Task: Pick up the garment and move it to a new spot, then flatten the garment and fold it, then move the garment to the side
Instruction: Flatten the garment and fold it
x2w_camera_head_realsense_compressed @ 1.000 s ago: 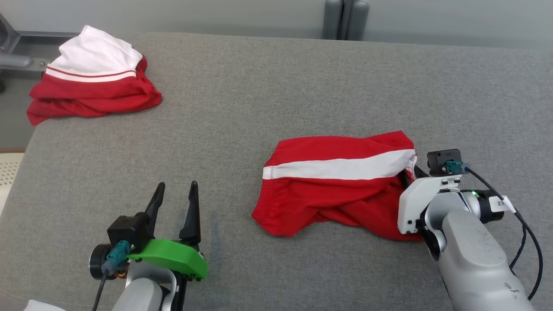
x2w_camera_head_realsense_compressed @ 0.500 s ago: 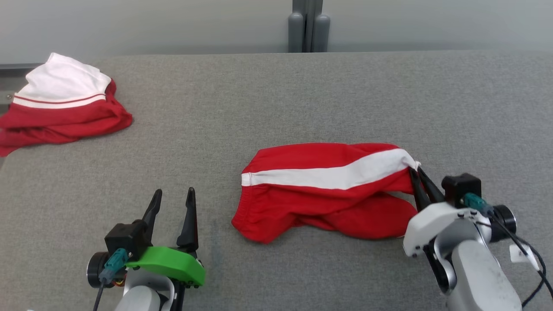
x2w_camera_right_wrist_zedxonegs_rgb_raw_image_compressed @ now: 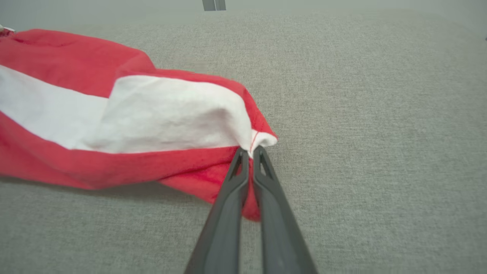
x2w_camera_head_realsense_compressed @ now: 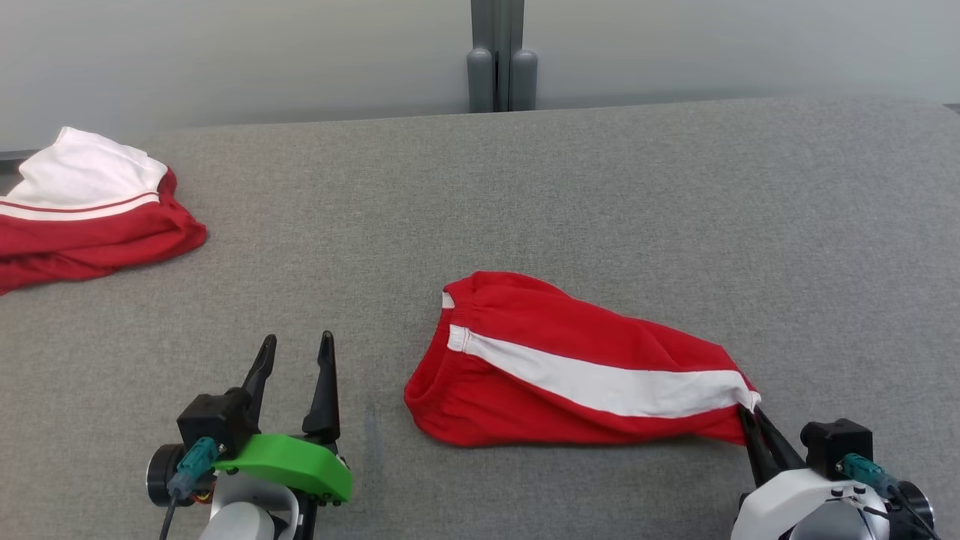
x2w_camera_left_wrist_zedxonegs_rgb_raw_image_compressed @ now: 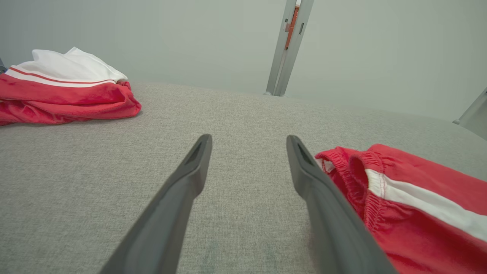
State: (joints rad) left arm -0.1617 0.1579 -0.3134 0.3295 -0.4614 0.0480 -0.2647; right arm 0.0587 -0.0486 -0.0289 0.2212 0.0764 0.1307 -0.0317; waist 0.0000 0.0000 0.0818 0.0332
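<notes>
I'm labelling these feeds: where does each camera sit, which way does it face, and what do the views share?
Head view: on the head, facing forward and down at the grey table; left gripper open lower left, right gripper shut on the red shorts lower right.
Left wrist view: on the left wrist, facing across the table toward the folded garment; its spread fingers show.
Right wrist view: on the right wrist, facing the pinched hem; closed fingers show.
All share the red shorts.
</notes>
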